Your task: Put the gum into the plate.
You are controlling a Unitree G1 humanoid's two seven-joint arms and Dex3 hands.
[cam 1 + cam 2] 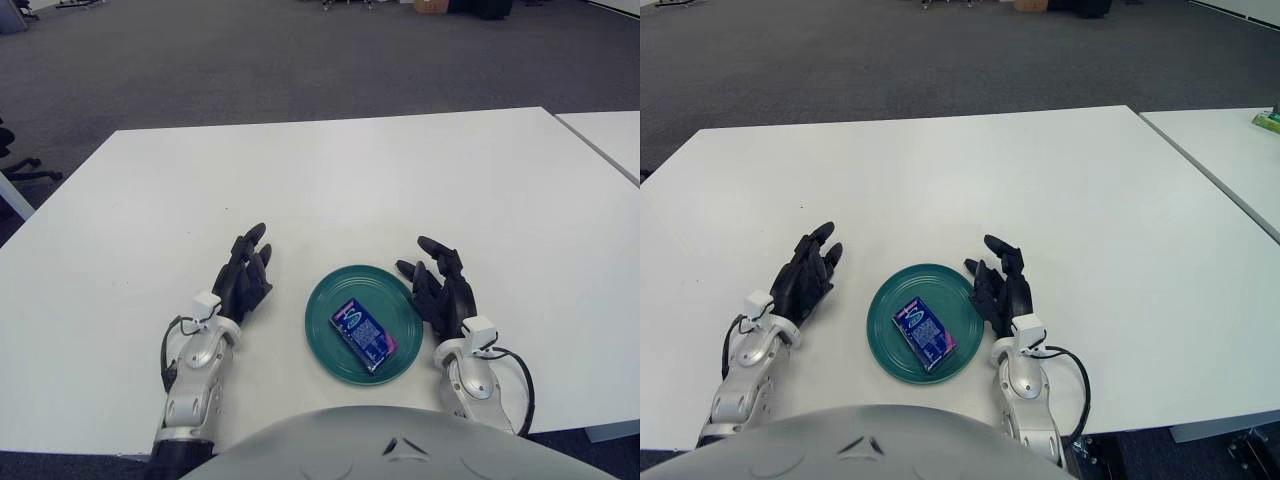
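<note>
As the gum (365, 334) lies flat inside the plate (330, 296), I hold nothing in either hand. It is a small blue pack with a purple edge, resting on the plate's floor and turned at a slant, one end toward the plate's middle and the other toward the rim nearest my body. It sits clear of both hands.

The plate is round and dark green and stands on the white table (350, 180), close to the near edge and directly in front of me.

My left hand (243, 280) shows to the left of the plate, near it but apart from its rim. Its fingers (254, 243) are extended and loosely spread, pointing away from me over the table, and grip nothing. The gum lies to the right of this hand, with the plate's left rim between them.

My right hand (443, 290) shows just beside the plate's right rim. Its fingers (436, 246) are likewise relaxed and spread, pointing away from me, and they are empty. I cannot tell whether this hand touches the rim. The gum lies to its left, inside the plate, nearer to this hand than to the left one.

A second white table (1230, 150) stands to the right, separated by a narrow gap.
</note>
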